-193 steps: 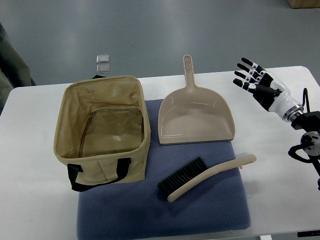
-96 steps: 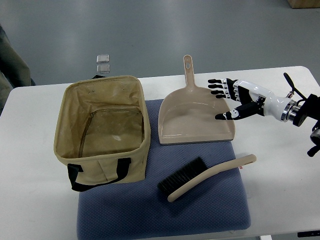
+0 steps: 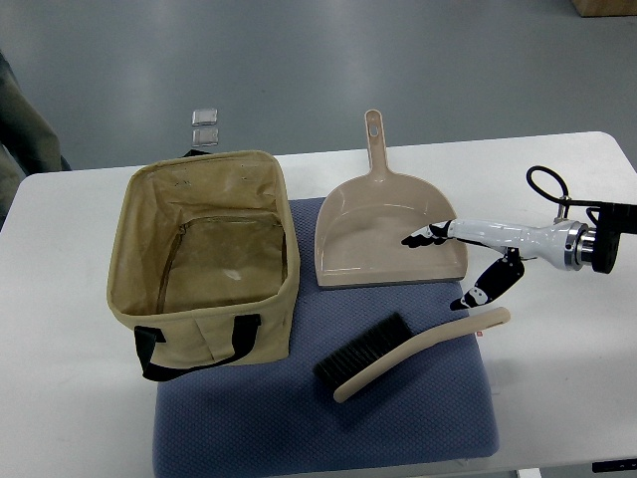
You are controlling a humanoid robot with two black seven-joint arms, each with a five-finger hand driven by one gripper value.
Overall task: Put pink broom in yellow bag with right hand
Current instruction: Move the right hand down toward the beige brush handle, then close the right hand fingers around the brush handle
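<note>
Your right hand (image 3: 460, 267) hovers open and empty, right of centre, thumb just above the broom (image 3: 413, 354) handle, positioned to grasp it for the bag (image 3: 204, 264).

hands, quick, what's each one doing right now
Right hand: open, fingers spread, holding nothing, over the dustpan edge just above the broom handle.
Left hand: not in view.

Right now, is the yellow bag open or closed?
Open. The yellow bag stands upright with its top spread wide, its bare inner floor visible, nothing inside.
</note>
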